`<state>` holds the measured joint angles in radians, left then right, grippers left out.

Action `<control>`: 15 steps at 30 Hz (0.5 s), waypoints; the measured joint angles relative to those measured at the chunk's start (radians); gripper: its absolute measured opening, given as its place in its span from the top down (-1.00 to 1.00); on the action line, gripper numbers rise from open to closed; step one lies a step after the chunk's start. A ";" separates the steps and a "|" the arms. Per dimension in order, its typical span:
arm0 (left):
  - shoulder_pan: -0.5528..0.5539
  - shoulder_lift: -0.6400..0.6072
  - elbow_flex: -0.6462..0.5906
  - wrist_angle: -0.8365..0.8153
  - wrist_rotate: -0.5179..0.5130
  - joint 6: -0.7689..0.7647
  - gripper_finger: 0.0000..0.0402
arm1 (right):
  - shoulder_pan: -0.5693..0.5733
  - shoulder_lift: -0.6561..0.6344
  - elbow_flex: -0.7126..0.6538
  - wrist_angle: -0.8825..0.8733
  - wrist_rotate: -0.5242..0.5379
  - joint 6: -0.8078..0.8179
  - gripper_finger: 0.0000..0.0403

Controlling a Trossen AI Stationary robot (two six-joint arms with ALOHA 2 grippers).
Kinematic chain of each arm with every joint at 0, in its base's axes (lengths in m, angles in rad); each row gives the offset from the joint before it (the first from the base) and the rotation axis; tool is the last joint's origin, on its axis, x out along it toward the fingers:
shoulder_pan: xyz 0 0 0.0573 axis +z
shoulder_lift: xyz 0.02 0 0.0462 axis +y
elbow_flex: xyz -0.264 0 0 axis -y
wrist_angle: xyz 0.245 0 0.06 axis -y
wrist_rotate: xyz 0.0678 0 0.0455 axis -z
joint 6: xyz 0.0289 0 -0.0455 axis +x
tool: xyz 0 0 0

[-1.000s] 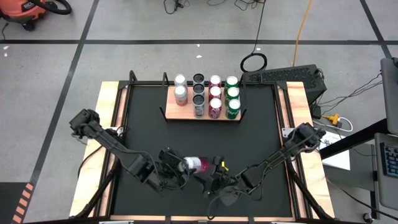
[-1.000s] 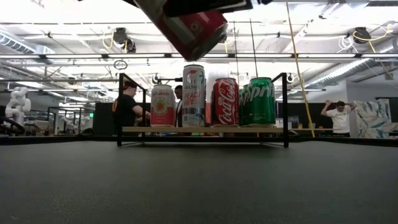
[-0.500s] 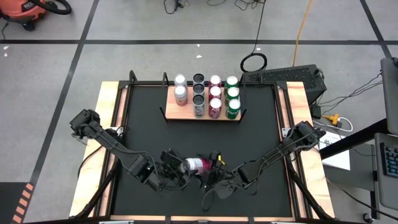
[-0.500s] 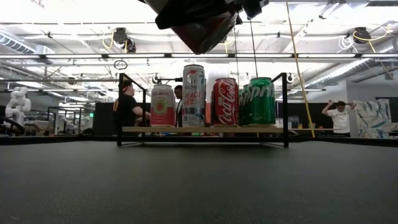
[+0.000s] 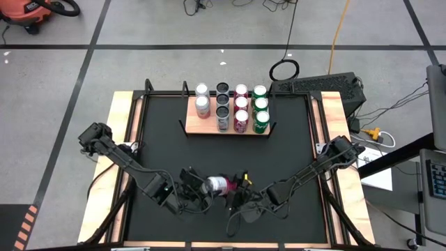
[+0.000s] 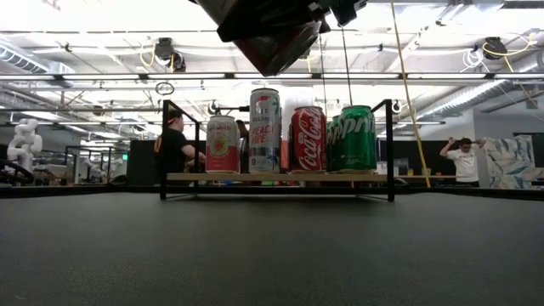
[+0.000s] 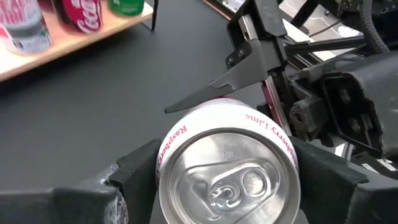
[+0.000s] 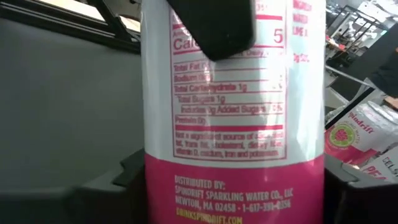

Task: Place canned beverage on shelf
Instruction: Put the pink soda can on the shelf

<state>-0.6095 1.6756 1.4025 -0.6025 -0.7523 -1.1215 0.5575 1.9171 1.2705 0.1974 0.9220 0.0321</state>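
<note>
Lying sideways above the mat's near edge, the pink-and-white can [image 5: 217, 184] sits between left gripper [image 5: 197, 189] and right gripper [image 5: 235, 195]. Left wrist: silver top [image 7: 228, 177], fingers clamping its sides. Right wrist: its label [image 8: 233, 106] between the fingers; grip unclear.

From straight overhead we see the whole table [image 5: 223, 150] and both arms. At mat level we look across to the shelf [image 6: 276, 178] and the room behind. Each wrist camera sits very close to the same can [image 7: 227, 168], one at its top end, one at its label side.
</note>
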 joint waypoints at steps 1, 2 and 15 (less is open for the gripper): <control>-0.001 0.000 0.000 0.000 -0.012 0.012 -0.47 | 0.000 0.000 0.000 0.000 0.002 -0.003 -0.28; -0.002 0.000 0.000 0.004 -0.017 0.028 -0.48 | 0.000 0.000 0.000 0.001 0.004 -0.003 -0.28; -0.020 -0.001 0.002 0.106 -0.033 0.359 -0.95 | 0.007 0.002 -0.002 0.008 -0.052 0.040 -0.29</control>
<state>-0.6296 1.6749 1.4044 -0.4968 -0.7856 -0.7627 0.5645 1.9186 1.2690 0.2050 0.8696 0.0722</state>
